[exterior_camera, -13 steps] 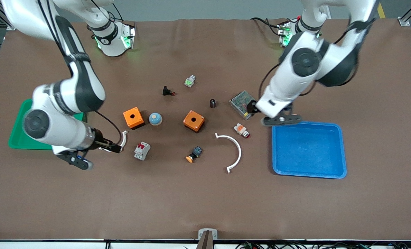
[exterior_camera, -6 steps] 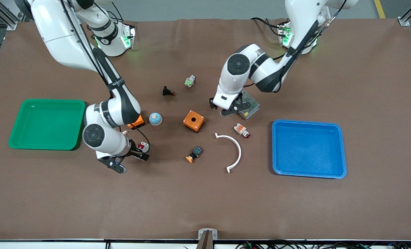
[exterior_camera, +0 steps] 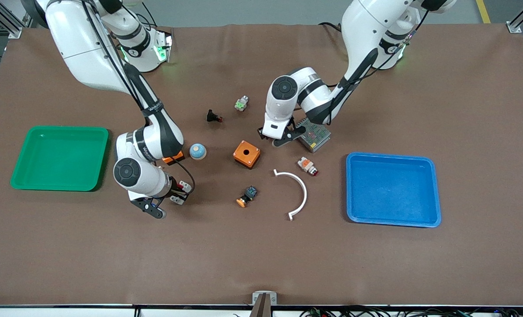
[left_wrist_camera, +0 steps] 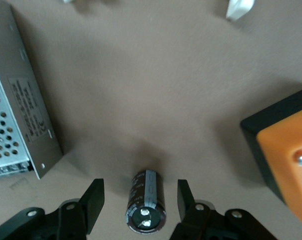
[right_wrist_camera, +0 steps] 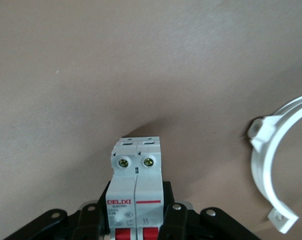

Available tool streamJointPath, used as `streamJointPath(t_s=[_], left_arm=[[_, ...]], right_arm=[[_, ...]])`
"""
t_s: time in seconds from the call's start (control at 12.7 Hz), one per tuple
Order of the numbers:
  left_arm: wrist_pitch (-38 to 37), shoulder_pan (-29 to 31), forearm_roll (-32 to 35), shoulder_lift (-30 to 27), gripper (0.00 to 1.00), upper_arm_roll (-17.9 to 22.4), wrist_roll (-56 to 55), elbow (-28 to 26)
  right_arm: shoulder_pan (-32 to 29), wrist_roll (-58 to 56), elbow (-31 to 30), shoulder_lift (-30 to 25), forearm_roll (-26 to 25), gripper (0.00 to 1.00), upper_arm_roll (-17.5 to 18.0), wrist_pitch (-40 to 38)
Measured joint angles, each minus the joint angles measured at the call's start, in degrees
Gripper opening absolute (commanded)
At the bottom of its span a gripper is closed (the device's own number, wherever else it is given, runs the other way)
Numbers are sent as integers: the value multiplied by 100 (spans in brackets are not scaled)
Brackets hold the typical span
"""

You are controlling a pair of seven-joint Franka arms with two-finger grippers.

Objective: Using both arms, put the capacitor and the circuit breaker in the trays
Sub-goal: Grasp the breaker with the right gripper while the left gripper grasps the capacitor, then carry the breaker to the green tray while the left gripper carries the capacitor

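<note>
The circuit breaker (right_wrist_camera: 136,175), a white-grey block with red levers, lies on the brown mat between the green tray and the black-blue part. My right gripper (right_wrist_camera: 133,214) is shut on its two sides; in the front view this gripper (exterior_camera: 178,194) sits low over the breaker (exterior_camera: 182,190). The capacitor (left_wrist_camera: 146,206), a small black cylinder with a greyish top, stands upright on the mat. My left gripper (left_wrist_camera: 140,200) is open around it, with a gap on each side. In the front view the left gripper (exterior_camera: 271,135) hides the capacitor.
A green tray (exterior_camera: 59,130) is at the right arm's end and a blue tray (exterior_camera: 393,157) at the left arm's end. An orange box (exterior_camera: 246,154) and a metal power supply (exterior_camera: 317,134) flank the left gripper. A white arc (exterior_camera: 297,190), a blue dome (exterior_camera: 197,151) and small parts lie around.
The right arm swung from beside the green tray onto the circuit breaker. The left arm swung from the blue tray's edge to the capacitor, and its hand now covers it.
</note>
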Motion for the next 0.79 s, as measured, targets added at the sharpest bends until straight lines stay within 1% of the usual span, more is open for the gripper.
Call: streamJointPath(t_s=[0.08, 0.16, 0.24, 0.32, 0.39, 0.47, 0.63, 0.71, 0.79], left_arm=[[7, -26, 0, 48, 51, 0, -81, 2], [8, -47, 0, 74, 38, -1, -130, 3], [9, -66, 0, 86, 18, -1, -169, 5], [10, -75, 0, 91, 4, -1, -186, 7], [10, -75, 0, 91, 0, 0, -195, 10], [10, -63, 0, 92, 0, 8, -202, 21], [-12, 58, 1, 29, 0, 39, -204, 106], [-151, 201, 9, -89, 0, 53, -203, 162], [-449, 404, 37, -284, 0, 61, -151, 205]], right_arm=[[-87, -253, 38, -67, 0, 4, -39, -219], [-260, -657, 92, -199, 0, 4, -76, -572], [-513, -1142, 120, -387, -1, 4, -97, -935], [-814, -1671, 123, -613, -1, 4, -109, -1290], [-1117, -2176, 113, -814, -1, 4, -120, -1632], [-1410, -2680, 66, -979, -3, 4, -127, -1863], [-1977, -3812, -260, -1241, -56, 4, -141, -1967], [-2254, -4344, -474, -1330, -130, 4, -145, -1951], [-2527, -4862, -673, -1400, -209, 5, -150, -1904]])
